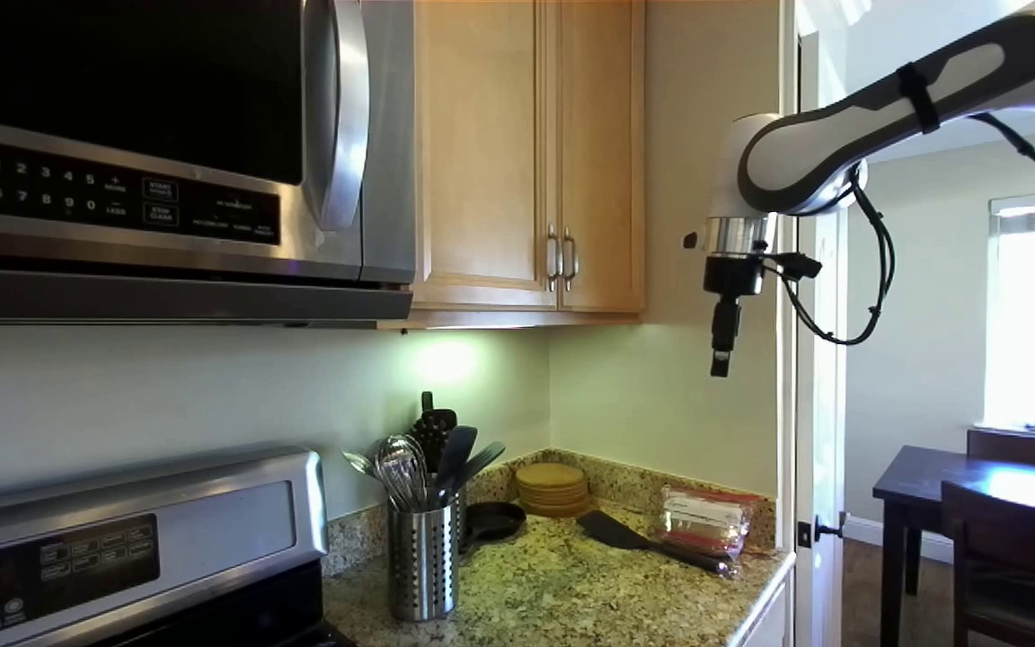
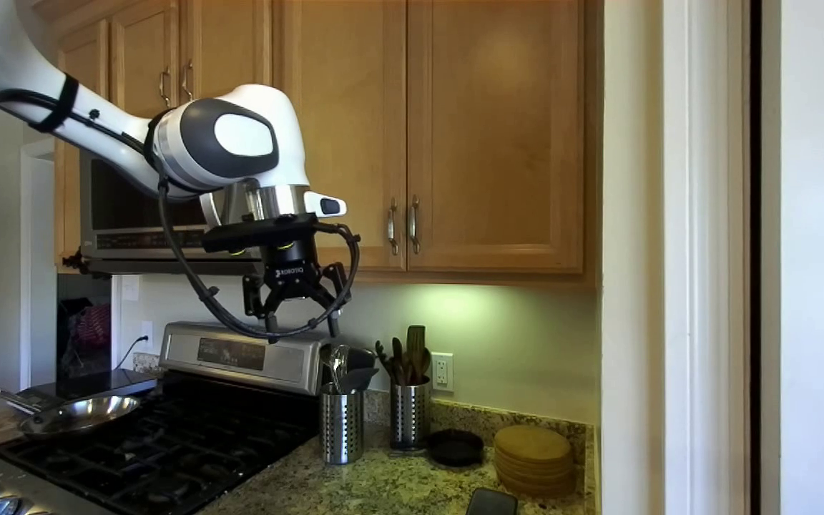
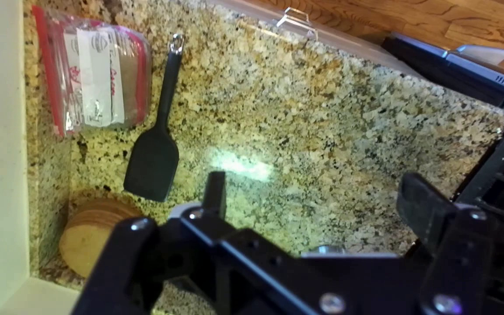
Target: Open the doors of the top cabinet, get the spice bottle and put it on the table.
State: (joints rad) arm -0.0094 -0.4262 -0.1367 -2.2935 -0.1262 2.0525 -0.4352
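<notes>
The top cabinet (image 1: 526,318) of honey-coloured wood shows in both exterior views (image 2: 498,278). Its two doors, one on the left (image 1: 482,144) and one on the right (image 1: 605,153), are closed, with silver bar handles side by side at the meeting edges. The doors also show in an exterior view (image 2: 494,129). The spice bottle is not in view. The table, a speckled granite counter (image 1: 553,598), lies below (image 3: 304,109). My gripper (image 2: 303,327) points down, out from the cabinet and lower than the handles. It is open and empty, above the counter in the wrist view (image 3: 313,179).
A steel microwave (image 1: 338,117) hangs beside the cabinet, above the stove (image 2: 169,443). Metal utensil holders (image 2: 342,429), a small black pan (image 2: 455,448), a round tan stack (image 1: 553,490), a black spatula (image 3: 153,162) and a plastic bag (image 3: 99,74) are on the counter.
</notes>
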